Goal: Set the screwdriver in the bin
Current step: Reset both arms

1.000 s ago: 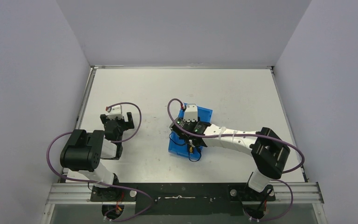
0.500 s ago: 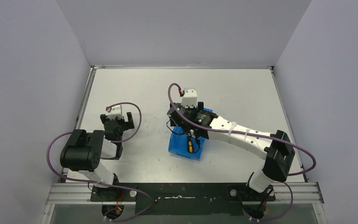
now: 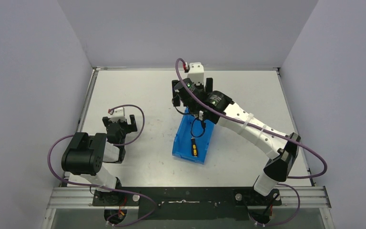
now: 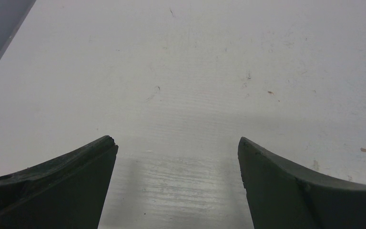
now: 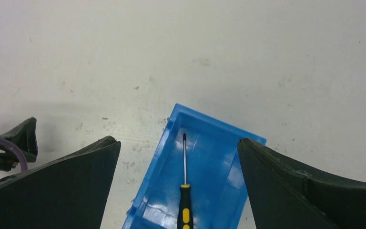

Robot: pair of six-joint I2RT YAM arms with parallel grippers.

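**Blue plastic bin (image 5: 219, 125) holds the screwdriver (image 5: 184, 183)**

Matte black and wedge-shaped, the fingers (image 5: 76, 191) of the right gripper (image 5: 176, 143) stand spread wide with nothing clamped between them. The screwdriver lies framed in the gap between them and well below, touching neither finger. It has a thin, straight, dark metal shaft with its tip pointing away, and a rounded yellow-and-black handle on the nearer side. It rests flat on the bin's glossy floor. The bin is a moulded rectangle with an open top and smooth, thin walls. Outward from the bin spreads the table (image 5: 267, 57), pale and matte, flecked with small scuffs and specks.

The left gripper (image 4: 176, 143) has the same dark, curved fingers, also parted and holding nothing. Only bare, faintly scratched tabletop shows between them. In the overhead view this gripper sits well to the left of the bin.
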